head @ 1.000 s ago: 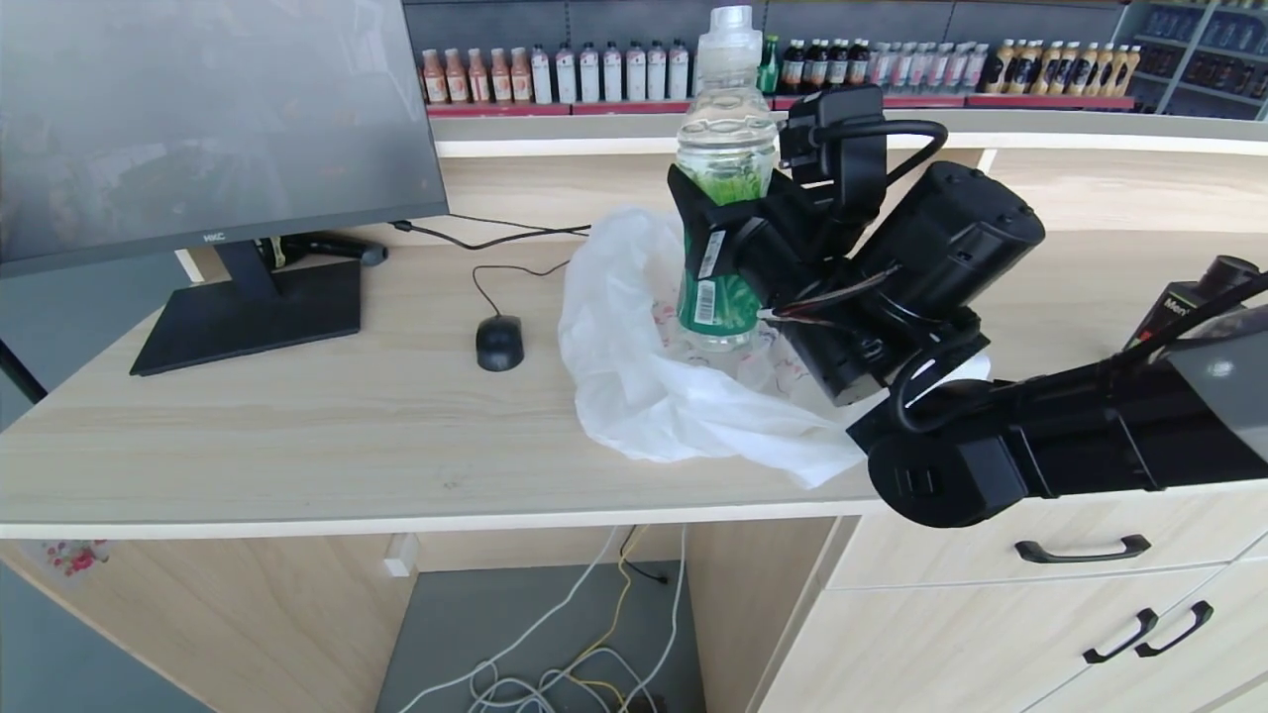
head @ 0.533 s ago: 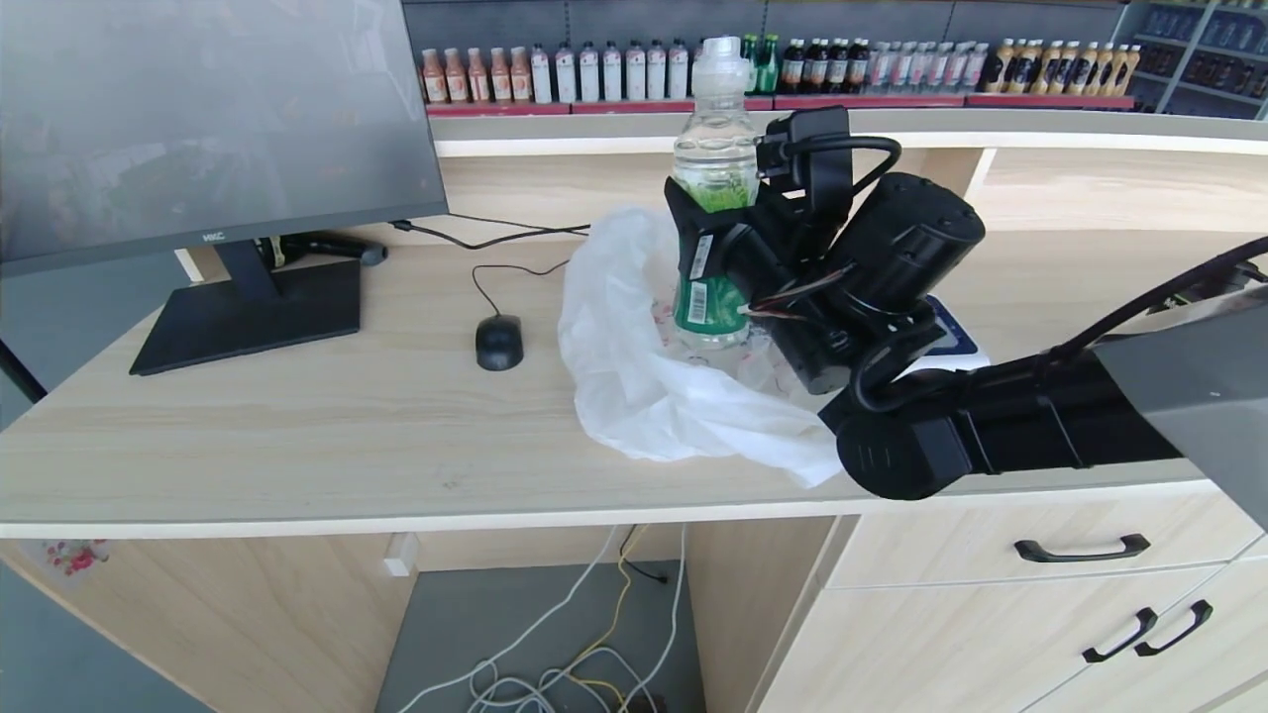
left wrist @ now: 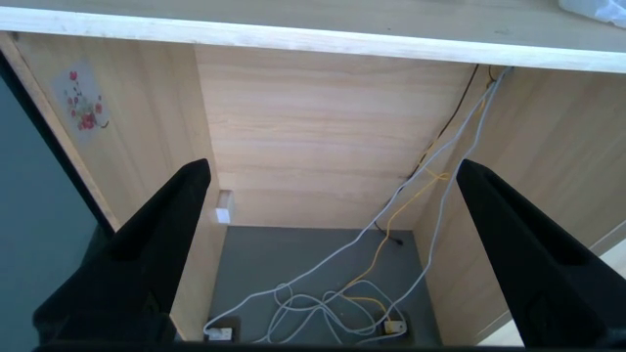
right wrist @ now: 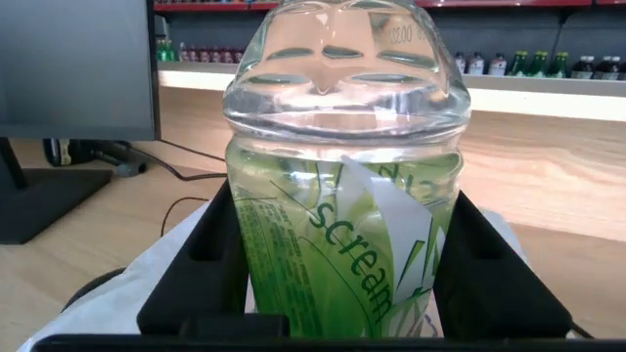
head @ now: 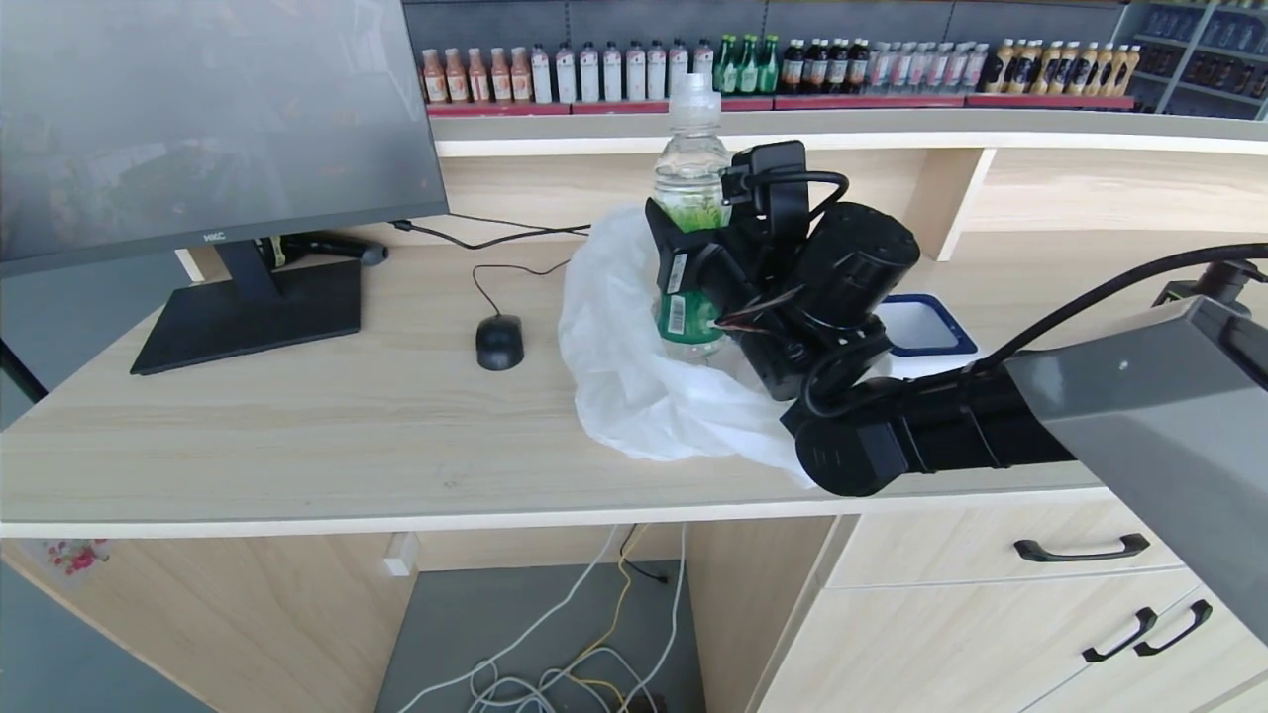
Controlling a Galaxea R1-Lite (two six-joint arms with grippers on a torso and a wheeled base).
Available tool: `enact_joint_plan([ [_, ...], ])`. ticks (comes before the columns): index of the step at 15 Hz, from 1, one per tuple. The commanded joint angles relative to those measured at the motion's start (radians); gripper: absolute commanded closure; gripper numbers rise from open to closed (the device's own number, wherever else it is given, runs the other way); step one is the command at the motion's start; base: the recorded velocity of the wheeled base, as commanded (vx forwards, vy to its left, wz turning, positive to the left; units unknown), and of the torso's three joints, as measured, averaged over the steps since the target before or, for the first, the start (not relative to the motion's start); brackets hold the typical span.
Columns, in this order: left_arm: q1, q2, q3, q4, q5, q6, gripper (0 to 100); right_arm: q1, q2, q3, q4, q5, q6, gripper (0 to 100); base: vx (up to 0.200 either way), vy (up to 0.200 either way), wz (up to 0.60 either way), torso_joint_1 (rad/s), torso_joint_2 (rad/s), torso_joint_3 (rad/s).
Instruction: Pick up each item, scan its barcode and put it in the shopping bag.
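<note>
Clear bottle [head: 690,203], green barcoded label, white cap, upright, clamped in right gripper [head: 693,265] over shopping bag [head: 634,396]

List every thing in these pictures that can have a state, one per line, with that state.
Clear plastic bottle with green label: capped, upright, gripped.
White plastic shopping bag: slumped on the wooden counter.
Right gripper: shut on the bottle.
Left gripper: open, empty, below the counter's edge.
Flat black monitor: screen dark.
Wooden drawers: shut.
</note>
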State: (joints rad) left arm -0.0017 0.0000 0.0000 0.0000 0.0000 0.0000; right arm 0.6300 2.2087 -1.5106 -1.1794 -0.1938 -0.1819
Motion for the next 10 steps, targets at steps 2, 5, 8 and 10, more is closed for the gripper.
enact_joint_plan([
  [2,0.0,0.0,0.0,0.0,0.0,0.0,0,-0.001,0.022,-0.003,0.0,0.002,-0.001,100,0.0,0.0,0.0,0.0,0.0,0.0],
  [5,0.0,0.0,0.0,0.0,0.0,0.0,0,-0.003,0.029,-0.005,0.0,0.002,-0.001,100,0.0,0.0,0.0,0.0,0.0,0.0],
  [8,0.0,0.0,0.0,0.0,0.0,0.0,0,-0.001,0.039,-0.011,-0.002,0.002,-0.001,100,0.0,0.0,0.0,0.0,0.0,0.0],
  [10,0.0,0.0,0.0,0.0,0.0,0.0,0,-0.001,0.039,-0.011,-0.002,0.001,0.001,100,0.0,0.0,0.0,0.0,0.0,0.0],
])
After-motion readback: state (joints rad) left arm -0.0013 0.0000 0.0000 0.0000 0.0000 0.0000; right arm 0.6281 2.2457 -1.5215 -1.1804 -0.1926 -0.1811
